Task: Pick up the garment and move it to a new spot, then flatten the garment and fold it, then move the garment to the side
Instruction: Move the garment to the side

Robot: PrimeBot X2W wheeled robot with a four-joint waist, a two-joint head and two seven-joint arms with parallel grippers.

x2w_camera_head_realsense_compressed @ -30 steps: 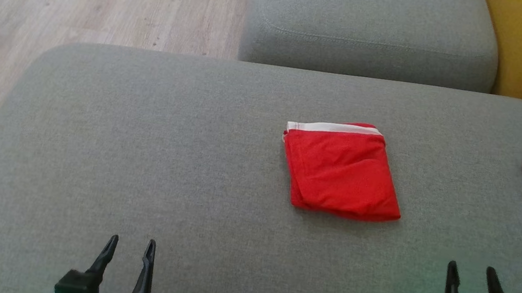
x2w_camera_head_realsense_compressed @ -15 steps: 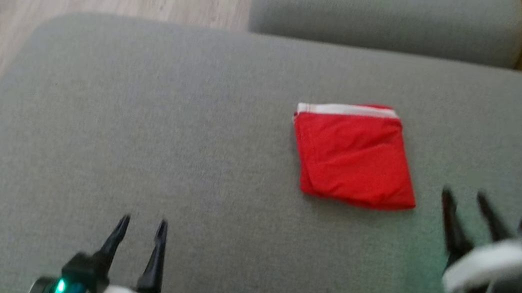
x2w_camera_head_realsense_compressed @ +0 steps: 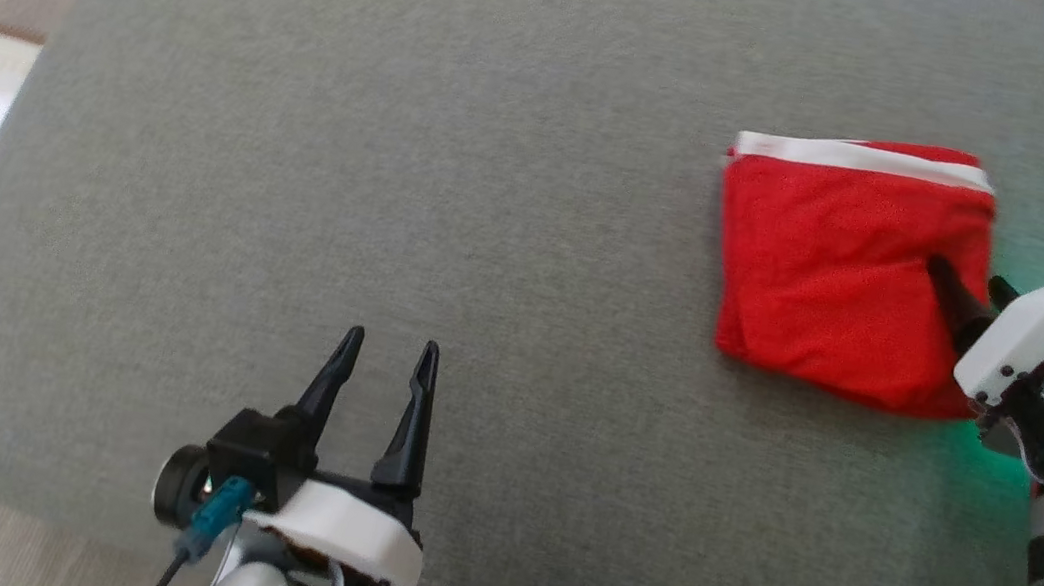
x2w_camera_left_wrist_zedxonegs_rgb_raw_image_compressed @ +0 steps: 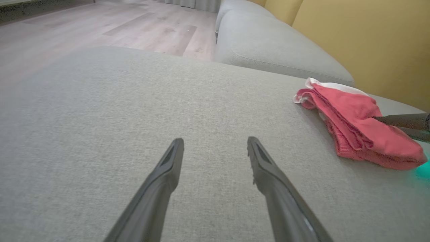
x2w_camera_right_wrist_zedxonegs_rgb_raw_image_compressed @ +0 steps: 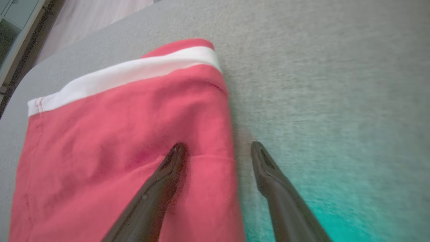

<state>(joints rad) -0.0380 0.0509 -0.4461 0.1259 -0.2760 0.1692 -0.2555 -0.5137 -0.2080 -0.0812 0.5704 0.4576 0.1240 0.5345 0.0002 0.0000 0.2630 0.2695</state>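
Folded red fabric garment with white waistband (x2w_camera_head_realsense_compressed: 827,273) lies flat on the grey woven couch cushion (x2w_camera_head_realsense_compressed: 397,166), over on my right side, waistband edge away from me. Looks folded already, so I judge the step in hand = grab for the move to the side.

Right gripper (x2w_camera_head_realsense_compressed: 968,281) is at the garment's right edge, jaws spread wide, holding nothing. One finger is over the red cloth, the other over bare cushion just beside the edge. Can't tell if the tips touch yet.

Left gripper (x2w_camera_head_realsense_compressed: 390,344) hovers over bare cushion, well apart from the garment, jaws also wide, empty.

To do it well: press down so the outer finger digs under the whole stack, not just the top layer. Close fully before lifting. Keep it low and move slow, else the fold prob. flops open. Keep the left arm clear of the path.
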